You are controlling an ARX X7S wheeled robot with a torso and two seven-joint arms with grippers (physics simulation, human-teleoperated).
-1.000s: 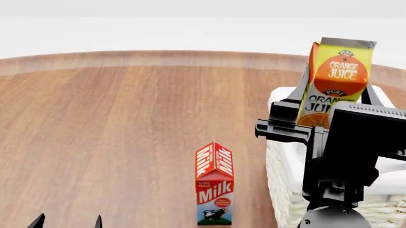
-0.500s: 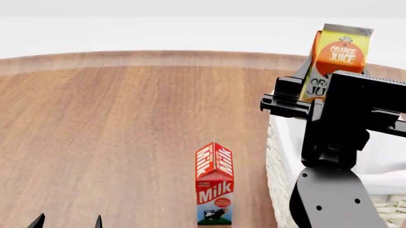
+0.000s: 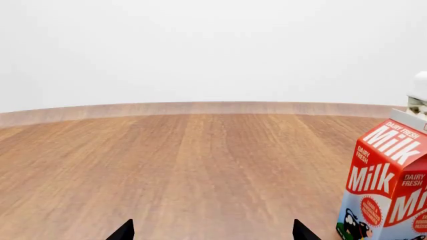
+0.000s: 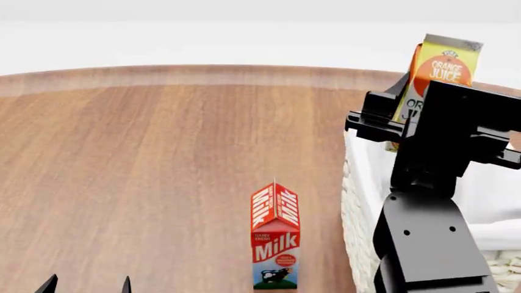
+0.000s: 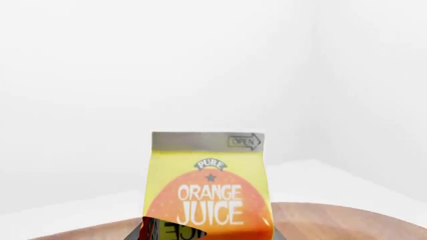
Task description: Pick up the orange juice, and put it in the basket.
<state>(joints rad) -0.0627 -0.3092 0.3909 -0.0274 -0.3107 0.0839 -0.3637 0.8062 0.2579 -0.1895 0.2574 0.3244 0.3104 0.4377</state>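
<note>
The orange juice (image 4: 443, 67), a yellow and orange gable-top carton, is held upright in my right gripper (image 4: 407, 125) high above the far end of the basket (image 4: 358, 201). In the right wrist view the carton (image 5: 208, 190) fills the lower middle and hides the fingers. The basket is cream-white wicker with a white liner at the table's right; my right arm covers much of it. My left gripper (image 4: 87, 285) is open and empty at the near left; only its two black fingertips (image 3: 123, 232) show.
A red-and-white Milk carton (image 4: 274, 235) stands upright just left of the basket, also in the left wrist view (image 3: 390, 185). The round wooden table (image 4: 163, 152) extends to the left and back, with a white floor beyond its far edge.
My right arm has moved right and farther back over the basket with the orange juice in it, and the carton shows smaller. The left gripper and the Milk carton have not moved.
</note>
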